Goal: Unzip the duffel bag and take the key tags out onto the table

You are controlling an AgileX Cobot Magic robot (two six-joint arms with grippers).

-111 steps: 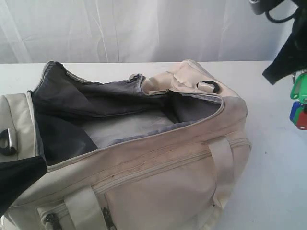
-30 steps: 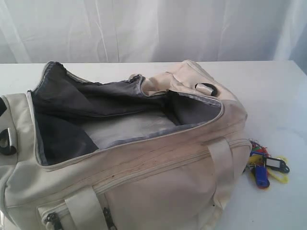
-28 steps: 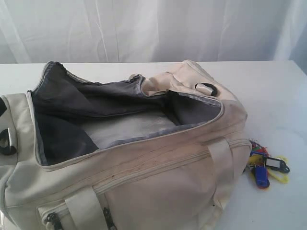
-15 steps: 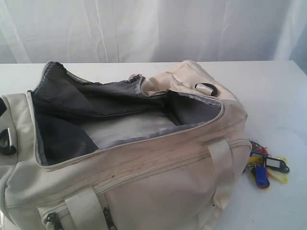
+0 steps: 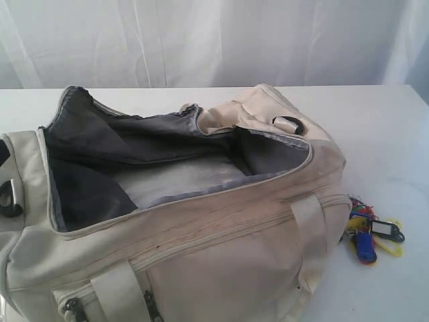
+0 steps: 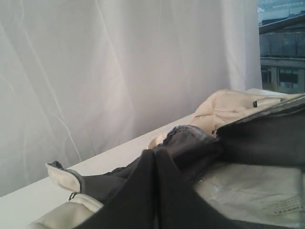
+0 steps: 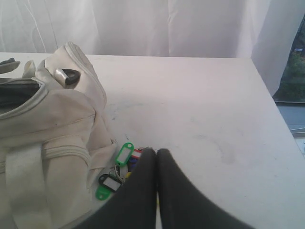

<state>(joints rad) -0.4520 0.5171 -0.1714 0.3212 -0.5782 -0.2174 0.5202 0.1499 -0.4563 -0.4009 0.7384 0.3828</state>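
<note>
The cream duffel bag (image 5: 221,248) lies unzipped on the white table (image 5: 395,134), its grey lining gaping and a pale sheet (image 5: 181,178) on its floor. The key tags (image 5: 370,231), red, blue, yellow and green, rest on the table against the bag's right end. Neither gripper shows in the exterior view. In the right wrist view my right gripper (image 7: 156,151) is shut and empty well above the table, beside the bag (image 7: 52,119). My left gripper (image 6: 155,152) is shut with nothing in it, over the bag's open mouth (image 6: 267,138).
A white curtain (image 5: 201,40) hangs behind the table. The table's right edge (image 7: 281,119) runs near a window. A dark buckle (image 5: 8,196) sits at the bag's left end, and a metal pull (image 5: 289,123) on its far right top.
3.7 s ago the right gripper held the key tags in the air at the right; now they lie on the table and the right arm has left the exterior view. Only the left arm moved in the last second.
</note>
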